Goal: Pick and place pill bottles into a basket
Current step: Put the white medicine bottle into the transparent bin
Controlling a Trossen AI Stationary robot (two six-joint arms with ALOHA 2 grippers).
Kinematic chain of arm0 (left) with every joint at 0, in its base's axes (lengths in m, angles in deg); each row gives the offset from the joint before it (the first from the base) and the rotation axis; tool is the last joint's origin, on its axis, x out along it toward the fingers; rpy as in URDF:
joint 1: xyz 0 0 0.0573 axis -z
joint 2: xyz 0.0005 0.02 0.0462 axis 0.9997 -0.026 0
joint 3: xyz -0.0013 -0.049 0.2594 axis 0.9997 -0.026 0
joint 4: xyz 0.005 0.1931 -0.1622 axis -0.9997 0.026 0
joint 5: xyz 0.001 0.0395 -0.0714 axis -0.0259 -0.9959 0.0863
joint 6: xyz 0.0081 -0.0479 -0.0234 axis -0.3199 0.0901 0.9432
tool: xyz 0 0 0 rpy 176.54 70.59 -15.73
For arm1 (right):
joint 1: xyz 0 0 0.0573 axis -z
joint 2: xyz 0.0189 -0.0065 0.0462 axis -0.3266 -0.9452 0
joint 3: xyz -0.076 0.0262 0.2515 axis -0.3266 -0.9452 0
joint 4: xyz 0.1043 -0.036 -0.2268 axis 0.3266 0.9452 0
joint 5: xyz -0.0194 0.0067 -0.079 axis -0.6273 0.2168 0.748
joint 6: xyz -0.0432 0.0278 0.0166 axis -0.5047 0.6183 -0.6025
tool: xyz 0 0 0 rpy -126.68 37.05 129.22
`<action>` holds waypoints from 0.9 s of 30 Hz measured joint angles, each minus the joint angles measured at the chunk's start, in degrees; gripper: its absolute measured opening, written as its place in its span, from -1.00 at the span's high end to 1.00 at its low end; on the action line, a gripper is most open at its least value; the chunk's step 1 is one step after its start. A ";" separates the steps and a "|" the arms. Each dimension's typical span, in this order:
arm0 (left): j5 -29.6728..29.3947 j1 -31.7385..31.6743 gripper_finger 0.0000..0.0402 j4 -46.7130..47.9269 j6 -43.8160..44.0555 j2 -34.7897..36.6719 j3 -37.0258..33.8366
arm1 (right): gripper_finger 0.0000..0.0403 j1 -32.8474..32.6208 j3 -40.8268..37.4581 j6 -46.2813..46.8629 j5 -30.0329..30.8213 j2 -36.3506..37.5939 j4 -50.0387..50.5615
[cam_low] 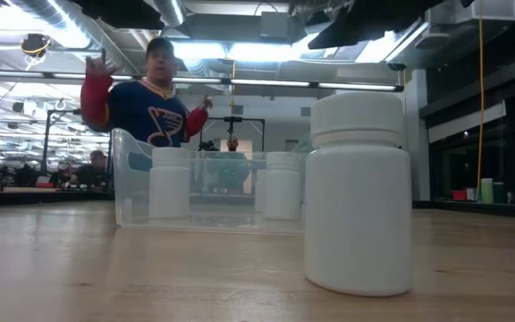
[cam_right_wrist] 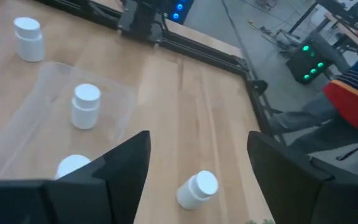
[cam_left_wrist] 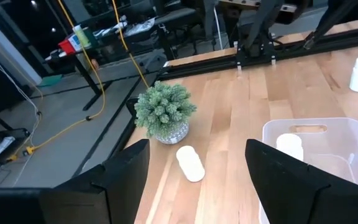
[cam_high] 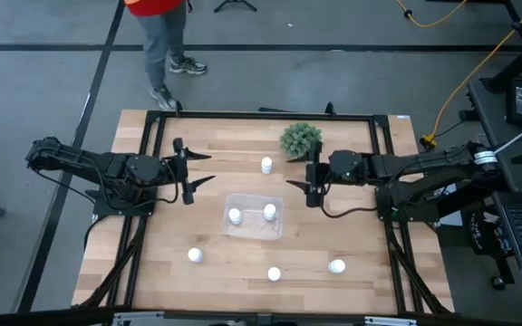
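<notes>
Nearest the front edge of the table, at the bottom of the high view, three pill bottles stand loose: one at lower left (cam_high: 195, 255), one at lower centre (cam_high: 274, 273) and one at lower right (cam_high: 336, 266); the lower-centre one is judged to be the bottle that fills the right of the low view (cam_low: 358, 195). Just beyond them, at mid-frame, the clear basket (cam_high: 254, 229) is seen to hold two upright bottles, one left (cam_high: 235, 215) and one right (cam_high: 269, 212), so two of six are judged placed. Level with the basket's far side, the left gripper (cam_high: 198, 171) hangs at centre left and the right gripper (cam_high: 302, 183) at centre right, each with fingers spread apart and nothing between them, apparently ready for a next pick. Farther up, a sixth bottle (cam_high: 266, 165) lies between the grippers, beside the green spiky plant (cam_high: 301, 138). Beyond the table's top edge a person (cam_high: 163, 41) is standing.
</notes>
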 joint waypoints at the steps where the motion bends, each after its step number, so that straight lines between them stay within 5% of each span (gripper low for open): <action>1: 0.00 0.00 -0.30 0.00 -0.06 0.00 0.00 | -0.34 0.40 0.00 -0.23 0.02 0.00 -0.09; 21: -0.08 -0.30 -0.30 -0.77 -14.44 -0.02 0.00 | -0.34 11.23 0.00 -9.26 -0.06 0.00 -4.03; 27: -0.07 -1.20 -0.30 -0.83 -14.12 0.00 0.00 | -0.34 13.91 0.00 -7.58 -5.95 0.00 -4.07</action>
